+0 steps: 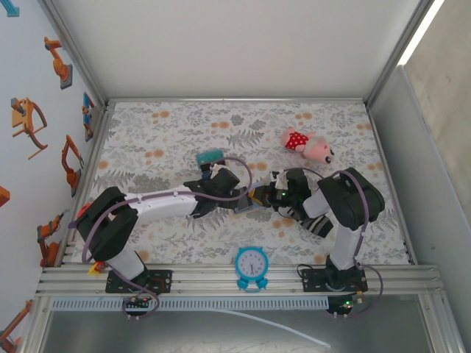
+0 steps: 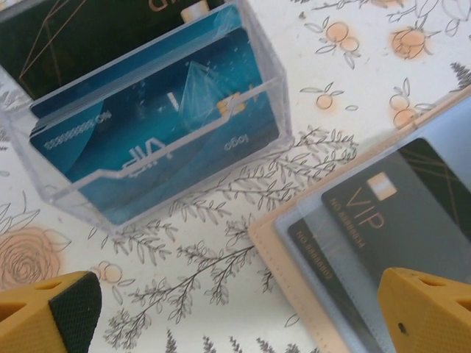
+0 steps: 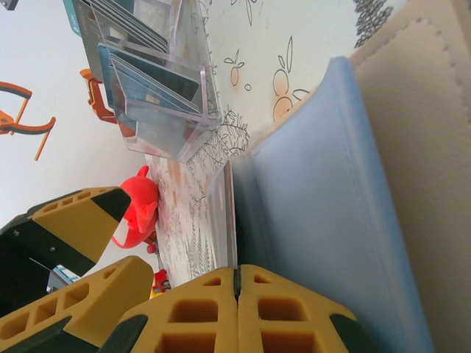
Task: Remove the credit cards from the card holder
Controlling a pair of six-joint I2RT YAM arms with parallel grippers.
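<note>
The card holder (image 2: pixel 268 243) lies open on the worktop (image 2: pixel 221 243), the right gripper (image 3: pixel 237 294) pinched shut on what looks like its inner leaf. Teal credit cards (image 2: pixel 162 125) already stand in the clear box (image 2: pixel 274 81). The dark cards (image 2: pixel 397 213) sit sleeved, not yet out. The left gripper (image 2: pixel 239 316) hovers wide above them.

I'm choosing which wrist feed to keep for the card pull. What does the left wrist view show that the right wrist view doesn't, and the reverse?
Left wrist: the faces of the dark VIP cards tucked in the card holder. Right wrist: the right gripper shut on a thin leaf of the card holder, a red object, and orange wall stickers. Both: the card holder, the clear box of teal cards, and the fingers of the open left gripper.
</note>
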